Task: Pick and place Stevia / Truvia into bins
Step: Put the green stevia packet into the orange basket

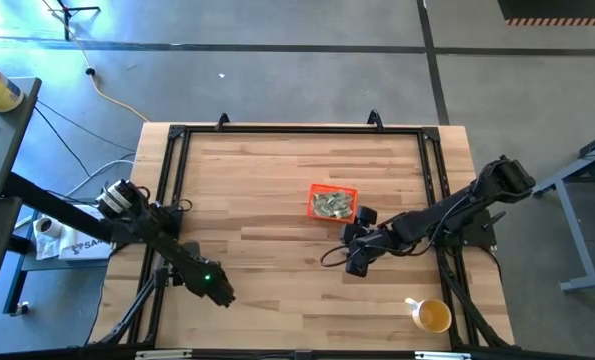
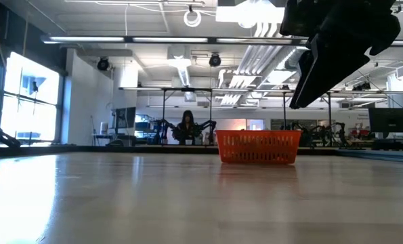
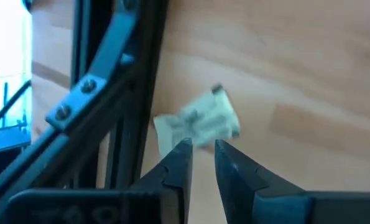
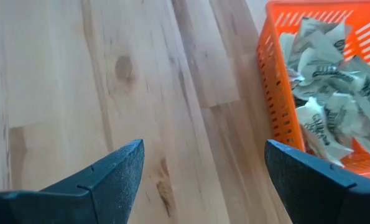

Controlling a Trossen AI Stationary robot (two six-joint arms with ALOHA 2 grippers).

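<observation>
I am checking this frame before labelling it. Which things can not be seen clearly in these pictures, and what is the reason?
- Left gripper, left wrist view: whether it pinches the small pale green and white paper sachet is unclear; blur.
- Sachet print: unreadable, blurred.
- Small rectangular orange-red plastic basket, low view: its wall hides the contents.
- Basket, right wrist view: cut off by the edge.
- Right gripper, high view: fingers too small; the wrist view shows them open.

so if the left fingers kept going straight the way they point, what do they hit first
Most likely the sachet, which lies just past the tips of the left fingers on the table. Whether it is already pinched between them I cannot tell.
</observation>
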